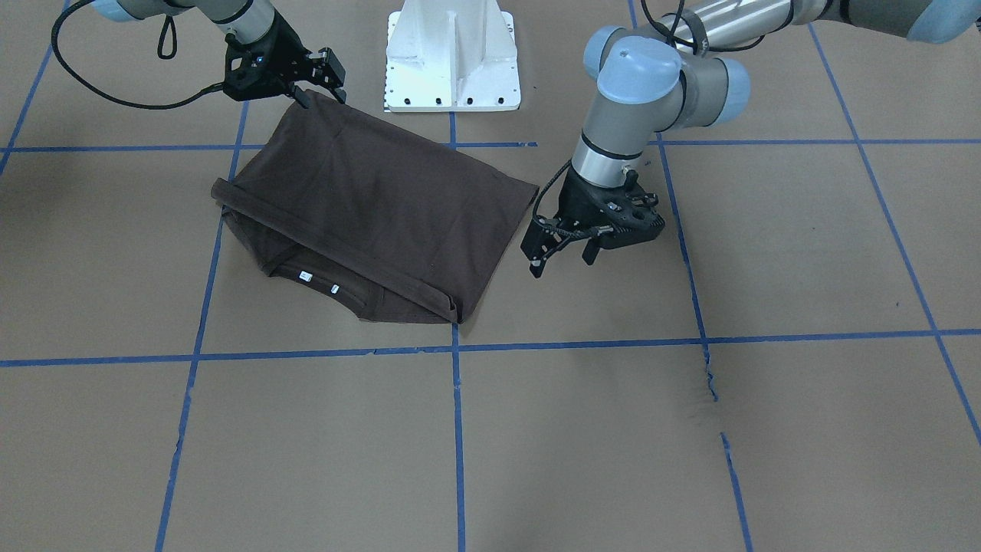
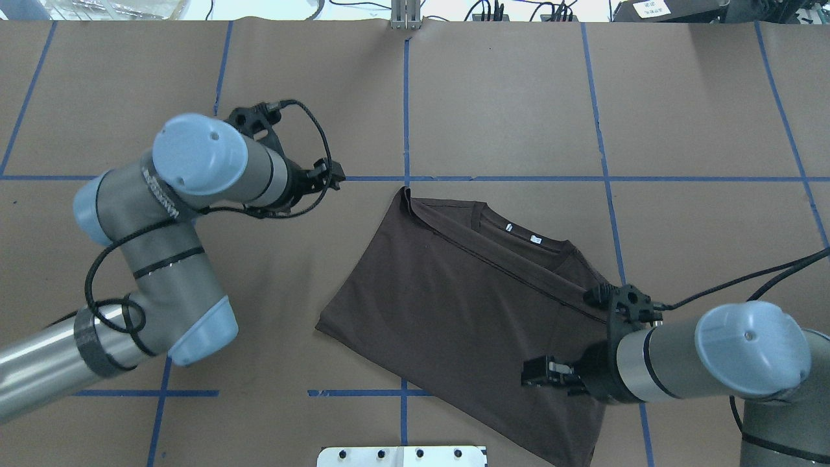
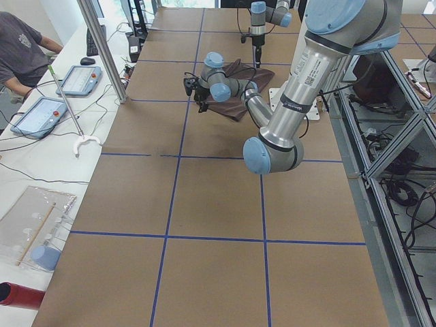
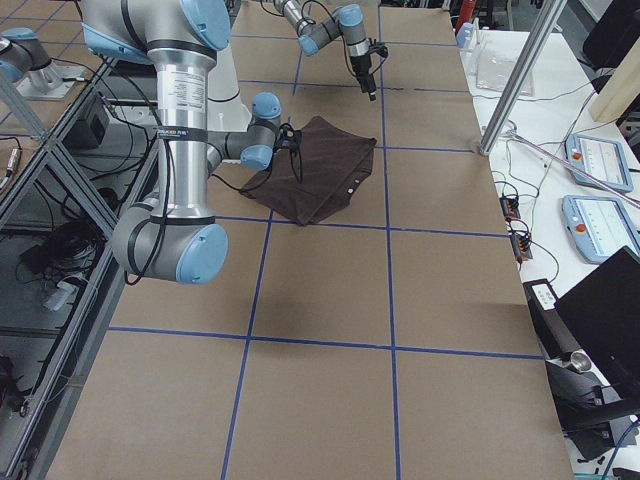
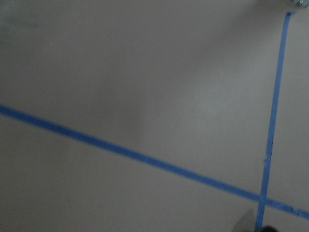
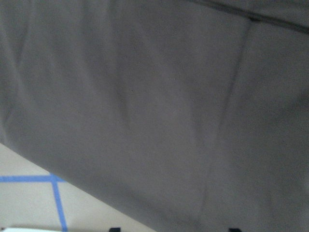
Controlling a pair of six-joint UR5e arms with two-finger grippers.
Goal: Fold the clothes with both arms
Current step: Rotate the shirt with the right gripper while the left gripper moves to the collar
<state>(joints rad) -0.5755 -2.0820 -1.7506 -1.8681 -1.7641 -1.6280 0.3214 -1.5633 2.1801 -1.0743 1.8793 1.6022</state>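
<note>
The clothes are one dark brown T-shirt (image 1: 375,207) (image 2: 454,305), folded over on the brown paper table. Its collar and white tags (image 1: 318,281) (image 2: 521,233) peek out along the edge farthest from the robot. My right gripper (image 1: 320,93) (image 2: 541,376) hovers open over the shirt's corner nearest the robot. The right wrist view is filled with fabric (image 6: 145,96), and nothing shows between the fingertips. My left gripper (image 1: 563,261) (image 2: 331,178) stands open just off the shirt's side edge, apart from the cloth. The left wrist view shows only paper and blue tape (image 5: 145,157).
The white pedestal base (image 1: 452,54) (image 2: 402,456) stands just behind the shirt on the robot's side. Blue tape lines (image 1: 457,429) mark a grid on the paper. A seated person (image 3: 20,48) and tablets (image 3: 37,116) are beside the table's far side.
</note>
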